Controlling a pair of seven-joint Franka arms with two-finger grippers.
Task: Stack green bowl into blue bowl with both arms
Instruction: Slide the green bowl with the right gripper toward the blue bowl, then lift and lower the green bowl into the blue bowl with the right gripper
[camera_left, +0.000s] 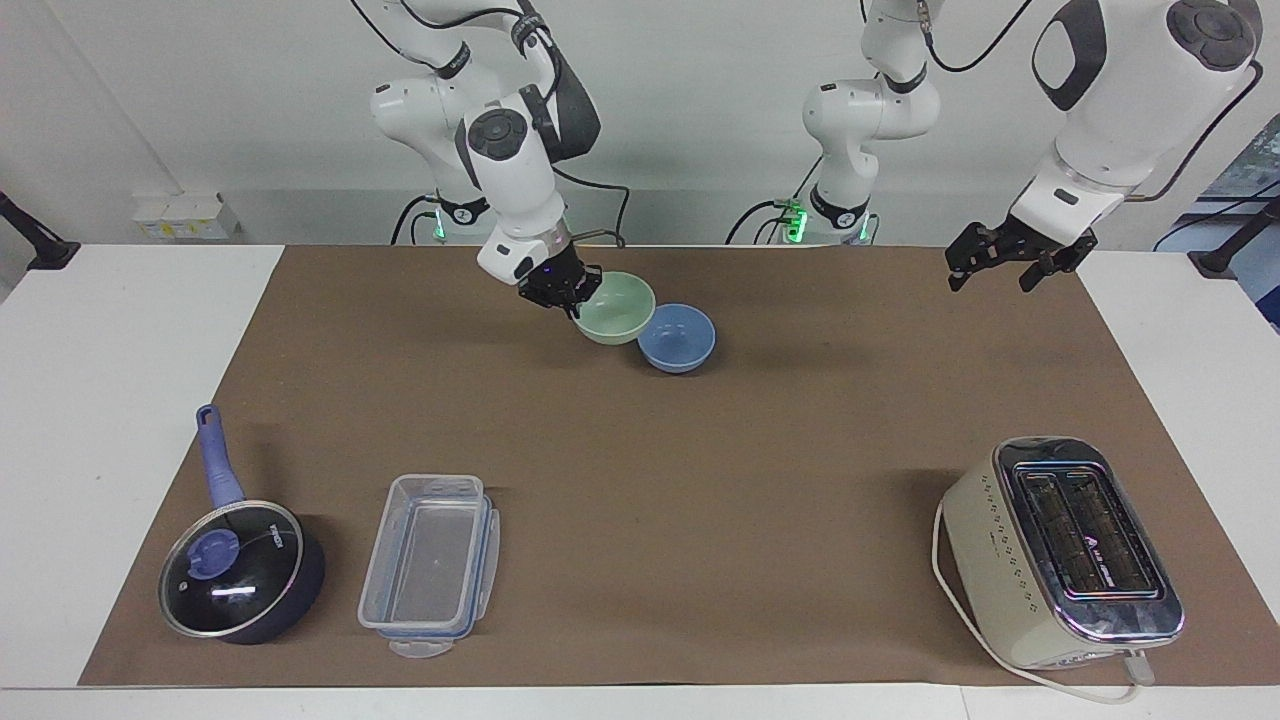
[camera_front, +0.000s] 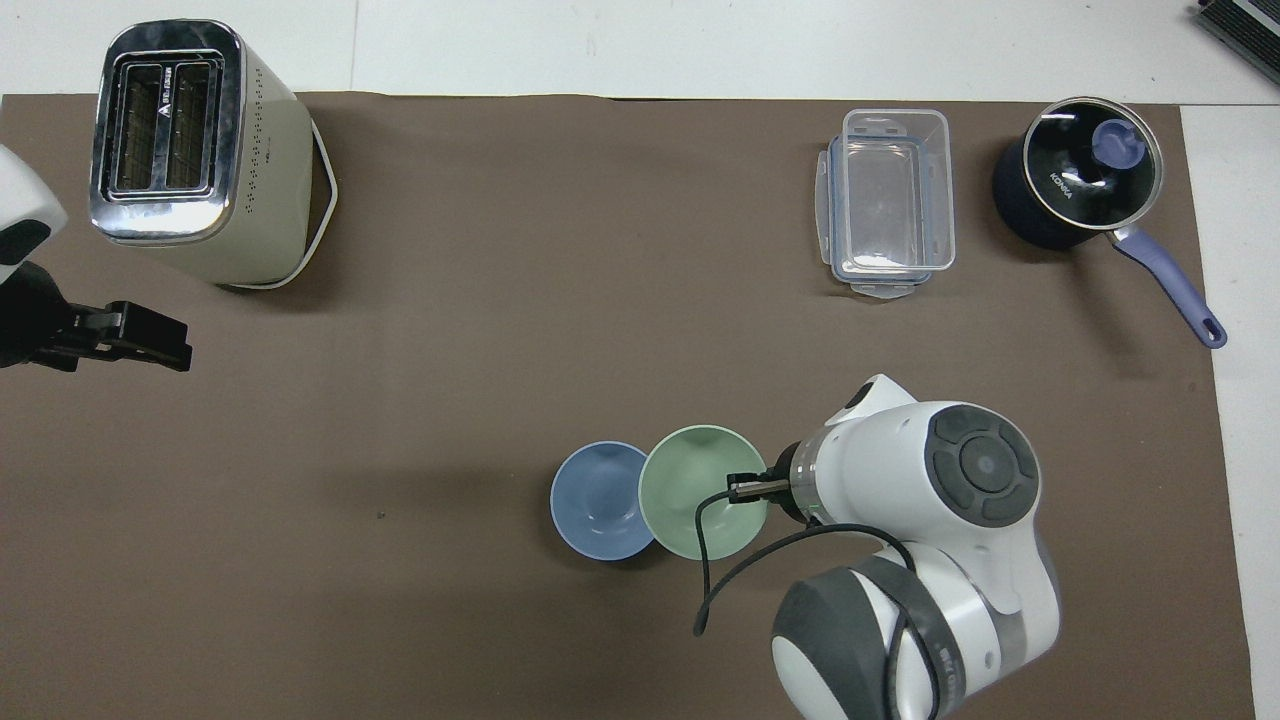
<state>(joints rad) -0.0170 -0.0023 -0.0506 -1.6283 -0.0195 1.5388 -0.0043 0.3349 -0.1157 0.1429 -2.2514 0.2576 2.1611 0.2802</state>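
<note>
two bowls sit nearest the robots. the right gripper (camera_left: 570, 297) is clamped on the rim of the one green bowl (camera_left: 617, 306), held in the air, overlapping the edge of the one blue bowl (camera_left: 678, 338), which rests on the brown mat (camera_left: 700, 470). the left gripper (camera_left: 1012, 260) waits with fingers spread, holding nothing, over the mat's left-arm end. farther out: one toaster (camera_left: 1065, 552), one clear container (camera_left: 430, 562), one lidded pot (camera_left: 238, 568).
</note>
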